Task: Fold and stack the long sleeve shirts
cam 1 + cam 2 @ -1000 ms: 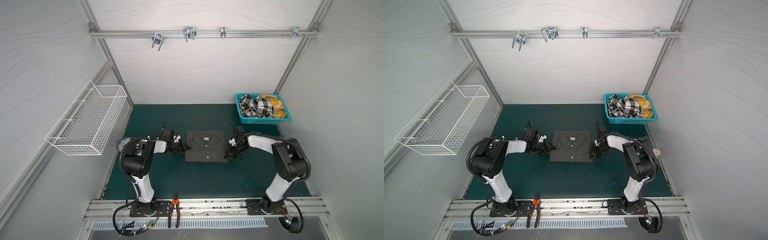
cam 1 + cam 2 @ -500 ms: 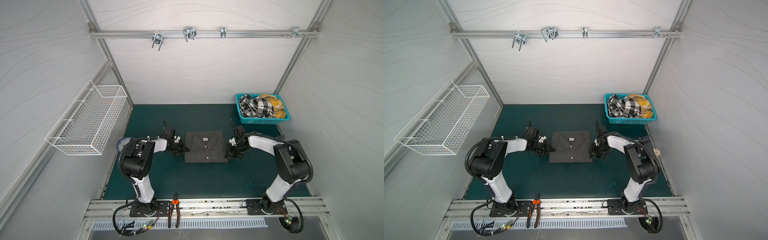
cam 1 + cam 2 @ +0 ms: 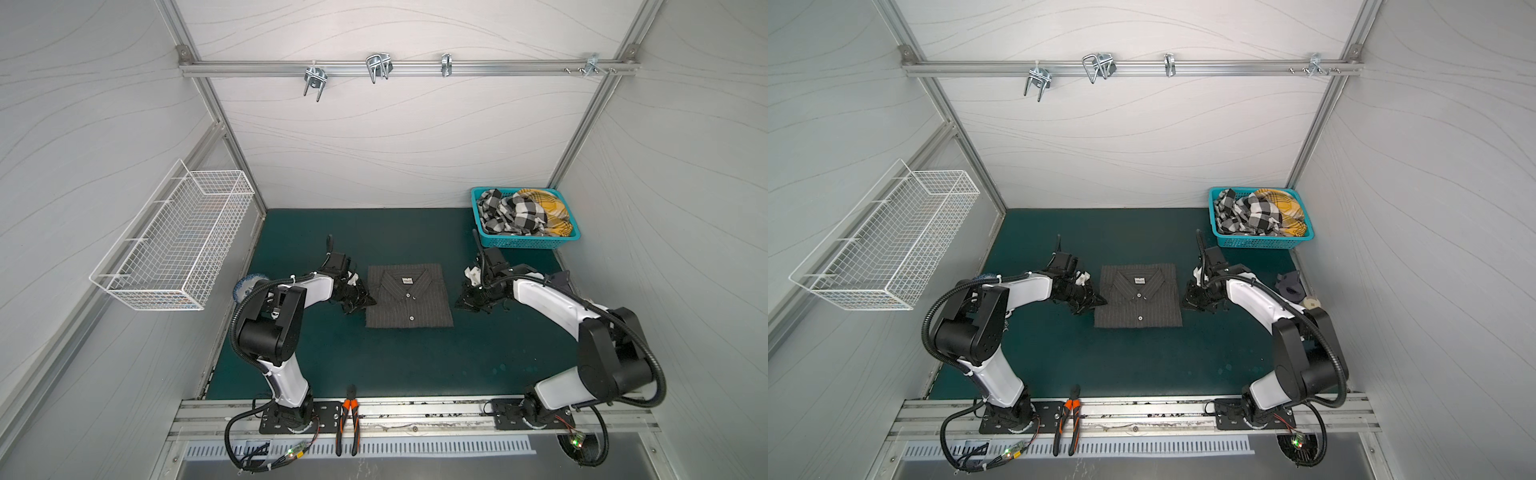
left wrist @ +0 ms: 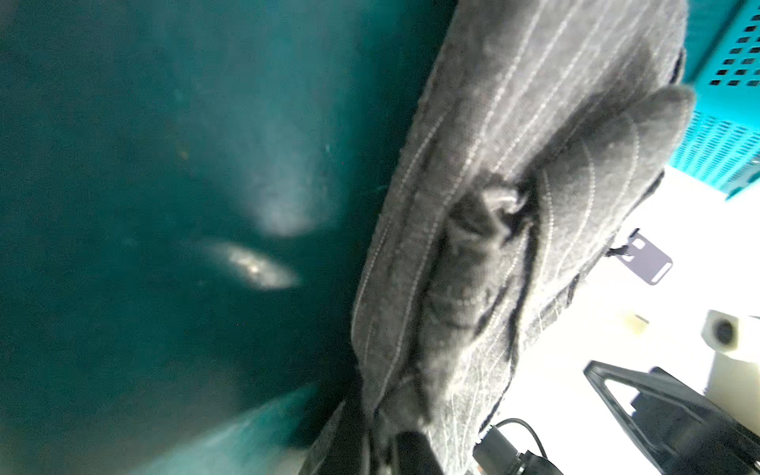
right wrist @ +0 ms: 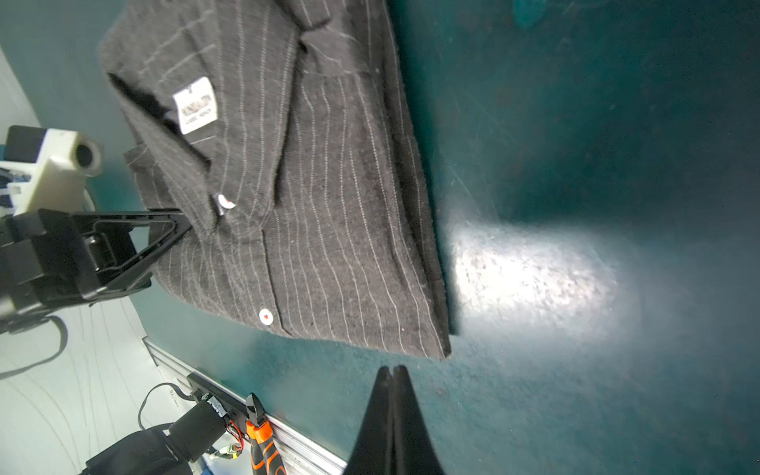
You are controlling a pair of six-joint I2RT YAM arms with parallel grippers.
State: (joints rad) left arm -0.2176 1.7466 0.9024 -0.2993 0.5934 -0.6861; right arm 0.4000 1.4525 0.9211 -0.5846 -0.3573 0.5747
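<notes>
One long sleeve shirt (image 3: 409, 297) (image 3: 1138, 299) lies folded into a neat rectangle mid-mat, collar toward the back wall; it is dark charcoal with pale pinstripes and white buttons (image 5: 266, 316). My left gripper (image 3: 366, 301) (image 3: 1100, 300) sits low at the shirt's left edge, and in the left wrist view its jaws (image 4: 378, 436) are shut with the pinstriped cloth (image 4: 493, 205) running into them. My right gripper (image 3: 459, 302) (image 5: 392, 369) hovers just off the shirt's right edge, shut and empty, with its tips a short way from the shirt's corner (image 5: 446, 349).
A teal plastic basket (image 3: 524, 242) with checked and yellow cloths stands at the back right. A white wire basket (image 3: 174, 241) hangs on the left wall. Orange-handled pliers (image 3: 348, 419) lie on the front rail. A dark small part (image 3: 1289, 284) sits by the right wall.
The left gripper's jaws have closed at the shirt's left edge. The right gripper has risen, the left arm has barely moved, and the shirt lies as before.
</notes>
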